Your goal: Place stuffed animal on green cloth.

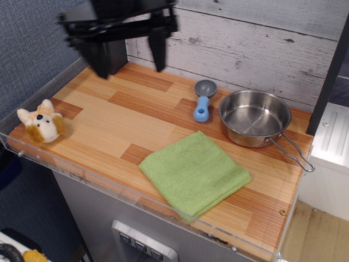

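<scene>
The stuffed animal (41,124), a small white and orange-brown plush with pointed ears, lies at the left front corner of the wooden table. The green cloth (194,173), a folded lime-green towel, lies flat near the table's front edge, right of the middle. My gripper (130,63) hangs high over the back left of the table, blurred by motion. Its two black fingers (158,52) are spread wide apart with nothing between them. It is above and to the right of the stuffed animal, well apart from it.
A steel pan (255,118) with a wire handle stands at the back right. A blue scoop with a grey bowl (203,101) lies just left of it. A dark post (114,54) stands at the back left. A clear acrylic rim (98,180) edges the table.
</scene>
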Robot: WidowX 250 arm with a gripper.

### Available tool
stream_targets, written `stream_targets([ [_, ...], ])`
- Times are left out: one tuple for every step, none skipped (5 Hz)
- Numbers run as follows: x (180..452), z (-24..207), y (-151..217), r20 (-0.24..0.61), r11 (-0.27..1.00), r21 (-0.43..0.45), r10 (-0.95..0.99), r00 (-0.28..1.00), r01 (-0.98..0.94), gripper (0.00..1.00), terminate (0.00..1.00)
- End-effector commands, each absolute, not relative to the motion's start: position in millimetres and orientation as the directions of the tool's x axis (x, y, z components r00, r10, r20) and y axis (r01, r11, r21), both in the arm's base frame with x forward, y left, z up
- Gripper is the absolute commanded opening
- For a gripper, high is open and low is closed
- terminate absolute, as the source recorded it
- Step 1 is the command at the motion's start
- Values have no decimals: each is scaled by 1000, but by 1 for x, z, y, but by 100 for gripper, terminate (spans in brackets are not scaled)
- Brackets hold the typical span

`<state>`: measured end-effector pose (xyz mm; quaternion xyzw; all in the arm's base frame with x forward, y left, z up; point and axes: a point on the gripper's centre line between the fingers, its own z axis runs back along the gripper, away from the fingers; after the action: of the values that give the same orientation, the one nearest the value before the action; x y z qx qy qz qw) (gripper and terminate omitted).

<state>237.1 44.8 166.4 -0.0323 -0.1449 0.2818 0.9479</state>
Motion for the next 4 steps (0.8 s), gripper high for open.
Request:
stream_targets([
  [218, 152, 98, 289, 708, -106, 693, 660, -698, 100, 0],
  [215, 138, 126, 294, 663, -69, 728, 619, -746, 100, 0],
  [217, 125, 149, 285, 627, -25, 751, 596, -779, 100, 0],
  [223, 111, 172, 290, 606, 20, 757, 585, -795, 100, 0],
])
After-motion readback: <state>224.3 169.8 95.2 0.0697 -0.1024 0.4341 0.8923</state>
